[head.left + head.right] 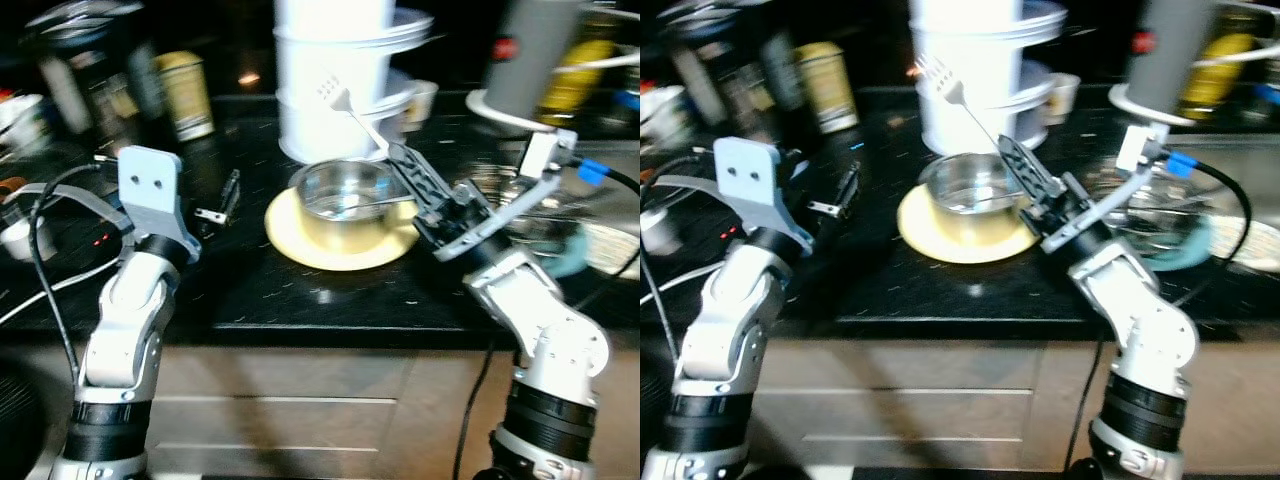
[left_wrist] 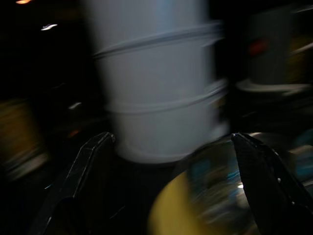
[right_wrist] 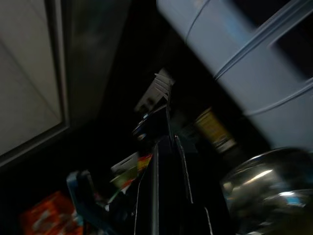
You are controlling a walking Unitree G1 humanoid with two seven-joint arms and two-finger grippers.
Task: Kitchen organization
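1 white canister (image 1: 335, 80) behind bowl (image 1: 345, 190)

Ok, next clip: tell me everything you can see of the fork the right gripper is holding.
The fork looks like pale metal, thin-handled, with several short tines at its head. The right gripper is shut on the lower part of its handle, so the fork points up and away from the robot, tilted toward its left. Its tines hang in the air in front of the white stacked container, above the steel bowl that sits on the yellow plate. Nothing but the gripper appears to touch it. Motion blur hides finer detail.
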